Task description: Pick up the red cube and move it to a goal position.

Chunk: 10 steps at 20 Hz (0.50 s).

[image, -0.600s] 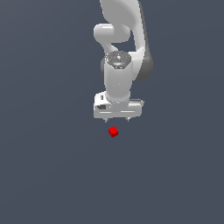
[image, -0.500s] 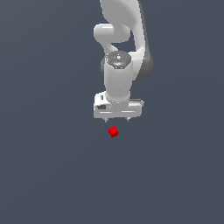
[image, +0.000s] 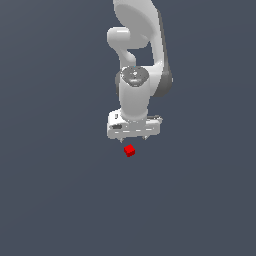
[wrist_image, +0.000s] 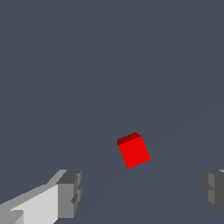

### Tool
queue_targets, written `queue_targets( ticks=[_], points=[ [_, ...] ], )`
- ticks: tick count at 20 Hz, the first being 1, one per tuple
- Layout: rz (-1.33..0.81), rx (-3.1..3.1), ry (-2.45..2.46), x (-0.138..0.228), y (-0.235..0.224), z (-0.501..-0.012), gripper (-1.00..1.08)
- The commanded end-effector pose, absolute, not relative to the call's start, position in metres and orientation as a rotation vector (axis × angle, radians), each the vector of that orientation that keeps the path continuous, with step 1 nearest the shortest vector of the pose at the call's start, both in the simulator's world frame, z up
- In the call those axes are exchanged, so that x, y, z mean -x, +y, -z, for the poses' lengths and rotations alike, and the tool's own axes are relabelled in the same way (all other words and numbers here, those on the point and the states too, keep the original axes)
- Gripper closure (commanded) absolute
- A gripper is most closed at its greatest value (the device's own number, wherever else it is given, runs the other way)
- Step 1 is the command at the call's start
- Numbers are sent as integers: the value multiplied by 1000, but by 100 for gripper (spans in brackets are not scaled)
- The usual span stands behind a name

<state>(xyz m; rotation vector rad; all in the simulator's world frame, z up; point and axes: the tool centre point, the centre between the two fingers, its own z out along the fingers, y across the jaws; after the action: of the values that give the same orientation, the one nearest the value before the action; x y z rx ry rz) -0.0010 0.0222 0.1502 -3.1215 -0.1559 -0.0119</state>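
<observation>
The red cube [image: 129,150] is small and bright and rests on the dark grey floor just below the white gripper [image: 134,138] in the exterior view. In the wrist view the red cube [wrist_image: 133,150] lies on the floor ahead of the gripper [wrist_image: 142,192], roughly between the lines of the two grey fingertips [wrist_image: 70,192] but beyond them. The fingers stand wide apart with nothing between them, so the gripper is open. It hangs above the cube and does not touch it.
The white arm [image: 140,60] rises behind the gripper toward the top of the exterior view. A plain dark grey surface [image: 60,190] surrounds the cube on all sides.
</observation>
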Motion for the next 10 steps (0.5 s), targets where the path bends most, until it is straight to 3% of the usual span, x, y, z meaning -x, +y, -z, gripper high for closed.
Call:
queue_targets(
  ticks=[1, 10],
  points=[
    [10, 3119, -213, 3, 21, -138, -92],
    [4, 3088, -526, 13, 15, -72, -92]
  ],
)
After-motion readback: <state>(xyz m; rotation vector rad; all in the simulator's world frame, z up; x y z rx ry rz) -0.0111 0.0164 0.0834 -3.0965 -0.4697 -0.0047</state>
